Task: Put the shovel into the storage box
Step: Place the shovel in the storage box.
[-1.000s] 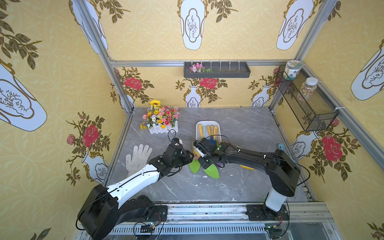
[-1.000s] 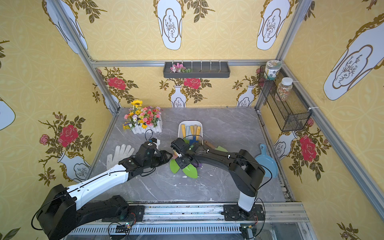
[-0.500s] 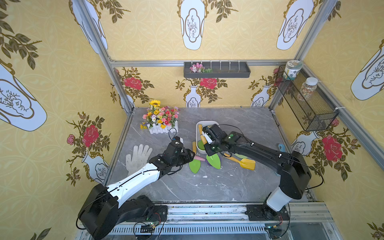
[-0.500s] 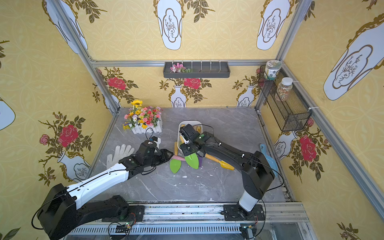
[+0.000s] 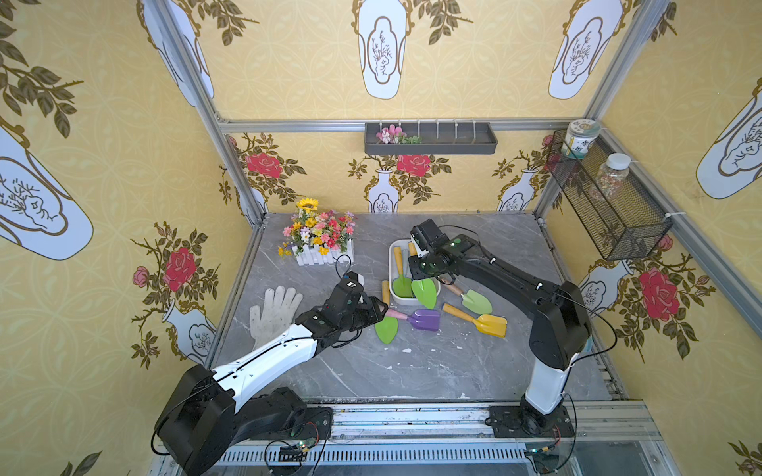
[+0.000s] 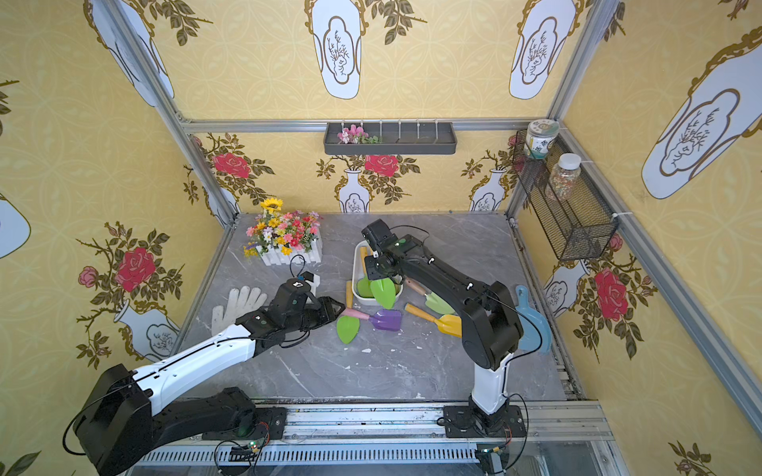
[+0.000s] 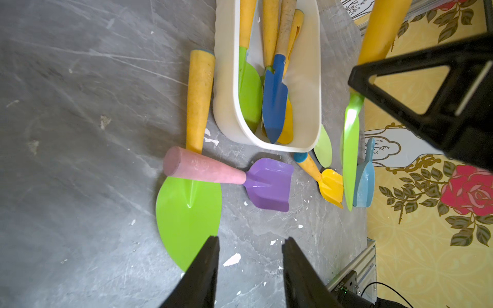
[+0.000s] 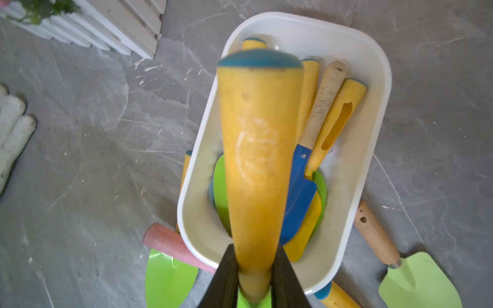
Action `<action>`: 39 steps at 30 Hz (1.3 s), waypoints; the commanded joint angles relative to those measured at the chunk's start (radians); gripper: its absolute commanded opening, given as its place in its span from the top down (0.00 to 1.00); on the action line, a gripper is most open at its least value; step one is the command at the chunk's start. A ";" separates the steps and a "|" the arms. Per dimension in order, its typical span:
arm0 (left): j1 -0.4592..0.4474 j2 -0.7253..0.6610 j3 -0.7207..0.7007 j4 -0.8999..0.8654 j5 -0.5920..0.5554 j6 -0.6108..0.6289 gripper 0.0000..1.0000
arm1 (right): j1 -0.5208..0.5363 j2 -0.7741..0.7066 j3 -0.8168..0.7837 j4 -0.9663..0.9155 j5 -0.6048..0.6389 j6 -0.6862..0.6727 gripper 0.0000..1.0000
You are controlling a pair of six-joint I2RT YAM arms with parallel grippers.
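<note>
Your right gripper is clamped tight on the shovel, pinching the narrow neck of its yellow handle just above the bright green blade. The shovel hangs over the storage box, which sits mid-table, a little to the right of centre. In both top views the handle points toward the far end of the box and the blade overlaps its near right corner. You cannot tell from these views whether the blade touches the rim.

Inside the box lie a blue trowel, a green-bladed shovel and a yellow one, handles toward the far end.

Your left gripper hovers low over the table to the near left of the box. Its jaws stand partly apart with nothing between them. Just beyond its tips is the pink handle of a purple shovel, which lies across a second green shovel on the table. The yellow handle of that one runs alongside the box's left wall.

To the right of the box lie a pale green trowel with a wooden handle and a yellow shovel. A blue scoop rests at the right edge.

A white glove lies at the near left, and a flower planter stands at the far left.
</note>
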 commanded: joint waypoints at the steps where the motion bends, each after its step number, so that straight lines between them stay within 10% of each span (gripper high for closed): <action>1: 0.000 -0.014 -0.016 0.021 0.005 -0.003 0.56 | -0.015 0.037 0.051 -0.012 0.051 0.041 0.78; 39: 0.000 -0.030 -0.048 0.022 0.000 -0.019 0.56 | -0.111 0.311 0.215 0.067 0.151 0.068 0.77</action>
